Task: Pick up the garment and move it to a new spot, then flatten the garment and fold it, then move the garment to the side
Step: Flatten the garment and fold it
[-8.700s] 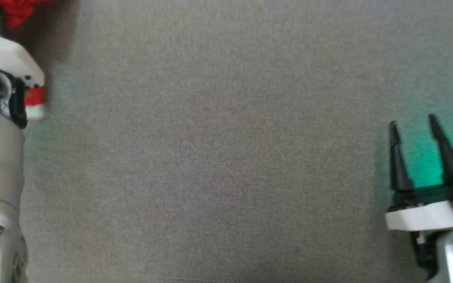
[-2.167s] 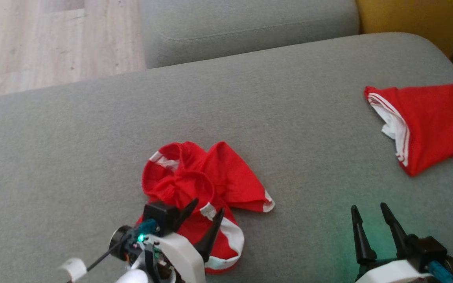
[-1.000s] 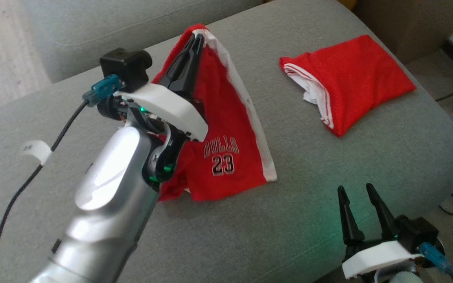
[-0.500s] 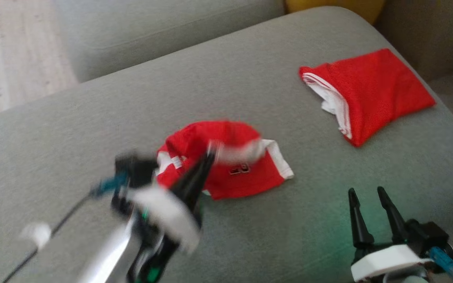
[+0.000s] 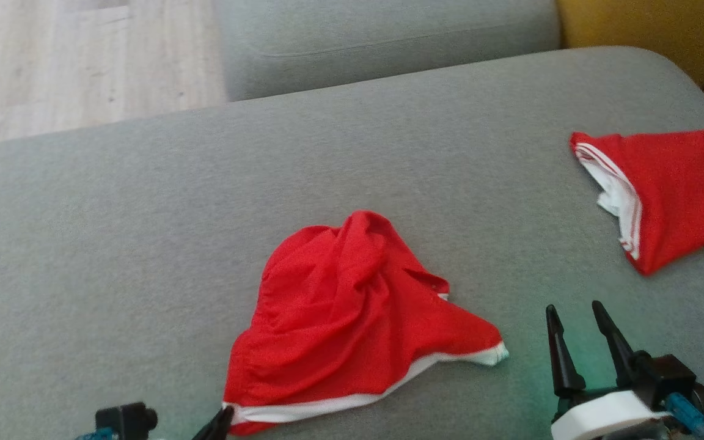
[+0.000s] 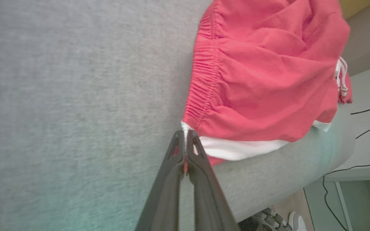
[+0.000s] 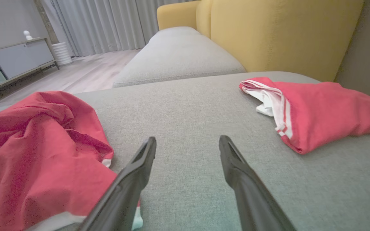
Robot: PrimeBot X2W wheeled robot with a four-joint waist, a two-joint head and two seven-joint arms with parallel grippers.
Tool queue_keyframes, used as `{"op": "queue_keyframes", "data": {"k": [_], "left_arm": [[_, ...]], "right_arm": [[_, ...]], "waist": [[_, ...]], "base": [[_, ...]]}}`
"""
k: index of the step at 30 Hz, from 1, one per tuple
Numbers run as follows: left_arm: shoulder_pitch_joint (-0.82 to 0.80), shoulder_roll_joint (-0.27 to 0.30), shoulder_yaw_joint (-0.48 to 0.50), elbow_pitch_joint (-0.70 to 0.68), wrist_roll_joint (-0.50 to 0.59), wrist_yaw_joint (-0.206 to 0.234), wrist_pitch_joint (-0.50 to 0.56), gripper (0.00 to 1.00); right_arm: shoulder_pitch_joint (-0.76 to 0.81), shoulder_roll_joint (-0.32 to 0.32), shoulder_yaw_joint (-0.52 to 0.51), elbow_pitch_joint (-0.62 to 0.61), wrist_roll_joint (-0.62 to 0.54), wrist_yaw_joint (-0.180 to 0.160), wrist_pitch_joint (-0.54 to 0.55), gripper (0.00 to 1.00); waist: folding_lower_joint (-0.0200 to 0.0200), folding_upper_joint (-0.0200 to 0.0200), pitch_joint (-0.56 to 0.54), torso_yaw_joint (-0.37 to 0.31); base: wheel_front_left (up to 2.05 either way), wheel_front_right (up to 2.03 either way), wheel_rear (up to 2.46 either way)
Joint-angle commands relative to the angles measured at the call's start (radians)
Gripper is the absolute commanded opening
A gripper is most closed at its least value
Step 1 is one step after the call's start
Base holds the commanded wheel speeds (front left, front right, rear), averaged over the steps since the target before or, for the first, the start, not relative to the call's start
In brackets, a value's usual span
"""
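Landmark: the grey cushion [image 5: 144,214], a broad padded seat that everything sat on.
Garment: the red garment [image 5: 352,305] lay crumpled in a loose heap around the middle of the cushion, toward its near edge. A white hem band ran along the near side, and a gathered elastic edge ran up the left.
Left gripper: the left gripper [image 6: 185,136] was at the cushion's near edge. Its fingers were pressed together on the garment's near-left corner, with a sliver of white hem pinched between the tips.
Right gripper: the right gripper [image 5: 573,307] was over the cushion's near-right part, fingers spread apart with nothing between them. It was just right of the garment's white-tipped corner. Whether its tips touched the cushion, I couldn't tell.
Other cloth: a folded red piece [image 5: 676,189] with white stripes lay at the cushion's far-right edge, well apart from the garment.
Beyond the cushion: a yellow sofa back [image 7: 284,32] and a pale wood floor [image 5: 83,55].
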Motion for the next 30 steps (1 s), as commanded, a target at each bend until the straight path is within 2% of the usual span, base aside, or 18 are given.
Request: {"op": "queue_keyframes", "data": {"k": [1, 10, 11, 12, 13, 17, 21, 26, 30], "left_arm": [[-0.041, 0.010, 0.043, 0.001, 0.008, -0.009, -0.023, 0.00], [-0.076, -0.001, 0.056, 0.140, 0.032, -0.043, -0.106, 0.00], [-0.079, -0.003, 0.057, 0.146, 0.033, -0.049, -0.118, 0.30], [-0.083, -0.004, 0.058, 0.149, 0.039, -0.054, -0.133, 0.93], [-0.087, -0.006, 0.059, 0.153, 0.044, -0.057, -0.146, 1.00], [-0.095, 0.002, 0.047, 0.157, 0.095, -0.056, -0.193, 1.00], [-0.084, 0.009, 0.047, 0.140, 0.145, -0.037, -0.257, 1.00], [-0.067, -0.001, 0.071, 0.099, 0.207, 0.003, -0.391, 1.00], [-0.073, -0.019, 0.072, 0.106, 0.319, 0.048, -0.490, 1.00]], "right_arm": [[-0.009, -0.007, 0.021, -0.027, -0.010, 0.007, -0.014, 1.00], [-0.002, -0.007, 0.013, -0.029, -0.027, 0.007, -0.014, 1.00], [-0.002, -0.007, 0.013, -0.029, -0.028, 0.007, -0.014, 1.00], [-0.002, -0.007, 0.012, -0.029, -0.028, 0.007, -0.014, 1.00], [-0.002, -0.007, 0.011, -0.030, -0.029, 0.007, -0.014, 1.00], [-0.002, -0.007, -0.001, -0.039, -0.034, 0.007, -0.014, 1.00], [0.008, -0.007, -0.020, -0.061, -0.041, 0.007, -0.014, 1.00], [0.026, -0.007, -0.055, -0.104, -0.052, 0.007, -0.014, 1.00], [0.041, -0.007, -0.064, -0.123, -0.057, 0.007, -0.014, 1.00]], "waist": [[0.0001, 0.0000, -0.005, 0.034], [0.0001, 0.0000, -0.004, 0.067], [0.0001, 0.0000, -0.004, 0.069], [0.0001, 0.0000, -0.003, 0.071], [0.0001, 0.0000, -0.004, 0.072], [0.0001, 0.0000, -0.008, 0.081], [0.0001, 0.0000, -0.024, 0.090], [0.0001, 0.0000, -0.039, 0.113], [0.0001, 0.0000, -0.042, 0.132]], "base": [[0.00, 0.00, 0.00], [0.00, 0.00, 0.00], [0.00, 0.00, 0.00], [0.00, 0.00, 0.00], [0.00, 0.00, 0.00], [0.00, 0.00, 0.00], [0.00, 0.00, 0.00], [0.00, 0.00, 0.00], [0.00, 0.00, 0.00]]}}
